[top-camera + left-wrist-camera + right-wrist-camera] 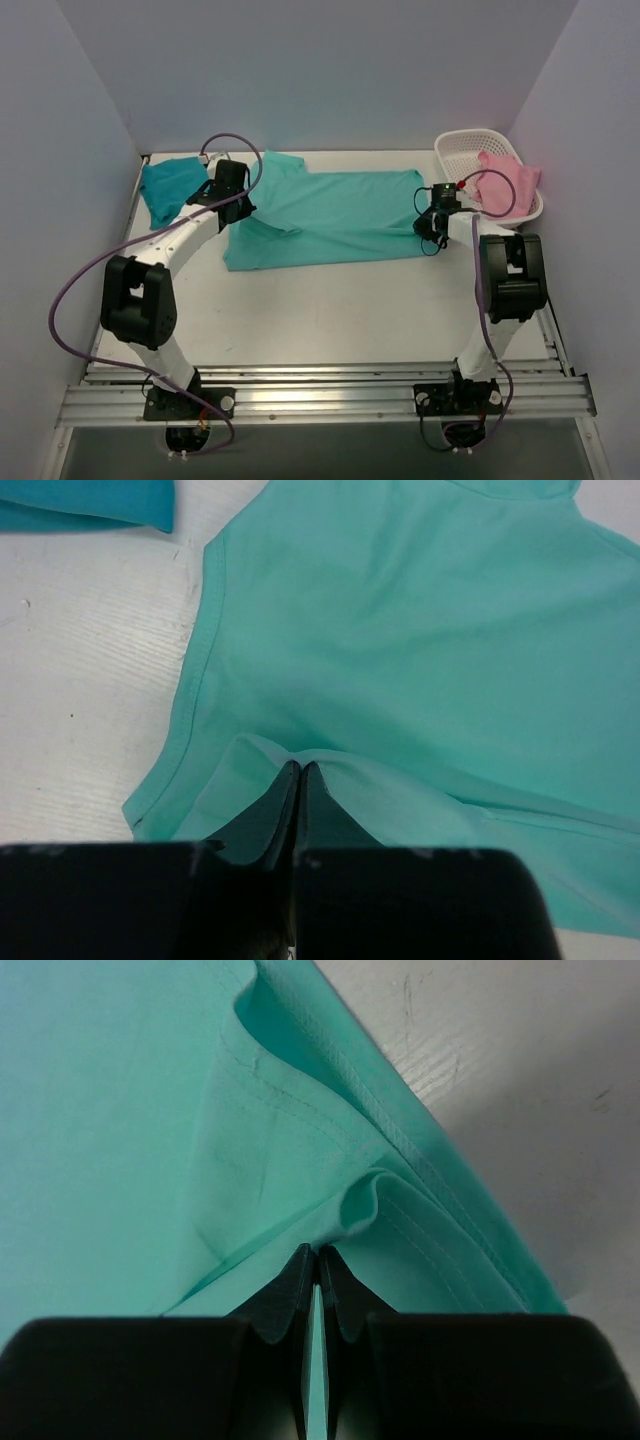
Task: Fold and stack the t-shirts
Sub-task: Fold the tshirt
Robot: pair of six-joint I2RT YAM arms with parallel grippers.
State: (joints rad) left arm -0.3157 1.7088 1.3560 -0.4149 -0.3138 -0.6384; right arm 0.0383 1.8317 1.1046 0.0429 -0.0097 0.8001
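Black fingers of the left tool (300, 769) press together on a pinched ridge of the mint t-shirt (420, 650). The right tool (317, 1253) likewise clamps a fold at the shirt's right end. That shirt lies spread across the table (330, 310). Another teal t-shirt (168, 186), seemingly folded, sits at the far left corner.

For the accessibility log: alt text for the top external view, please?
The left gripper and right gripper each pinch an end of a mint t-shirt spread across a white table. A darker teal t-shirt lies at the far-left corner; a white basket holding pink cloth sits far right.
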